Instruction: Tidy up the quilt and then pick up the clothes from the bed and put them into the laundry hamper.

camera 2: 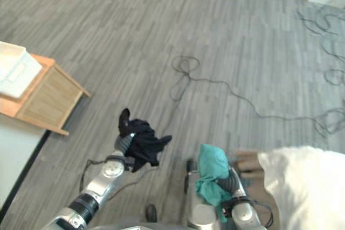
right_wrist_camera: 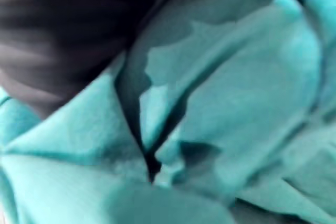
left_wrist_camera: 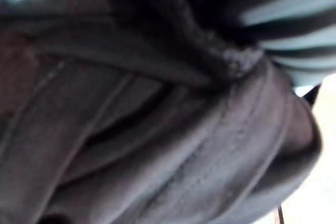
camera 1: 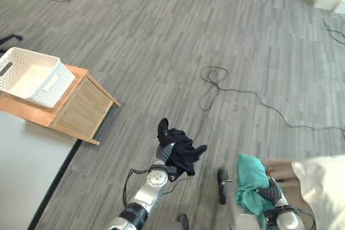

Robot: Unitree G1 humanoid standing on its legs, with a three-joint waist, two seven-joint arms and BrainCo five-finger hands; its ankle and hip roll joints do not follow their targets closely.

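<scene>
We see the left hand (camera 1: 164,152) raised above the grey floor (camera 1: 161,52), its arm reaching up from the lower left, and a black garment (camera 1: 182,152) bunched over it and hanging off to its right side. A dark end of the garment pokes up at the top of the bundle, and the cloth hides the fingers, so we cannot tell whether they curl round it or lie straight. The right hand (camera 1: 269,192) sits lower and further right, with a teal garment (camera 1: 250,184) draped over it and spilling down its near side; here too the cloth covers the fingers and we cannot tell their state. Up close, the left wrist view gives us dark folded fabric with seams, pressed against the ribbed cover, and the right wrist view gives us crumpled teal folds against the same kind of cover. We can read no writing or labels anywhere. The head views add what the wrist views lack: a white hamper (camera 1: 29,76) with a perforated wall standing on a wooden stand (camera 1: 81,109) at the far left, well apart from both hands, and a white quilt (camera 1: 323,187) at the lower right edge, just beside the right hand. The two garments hang near each other without touching.
</scene>
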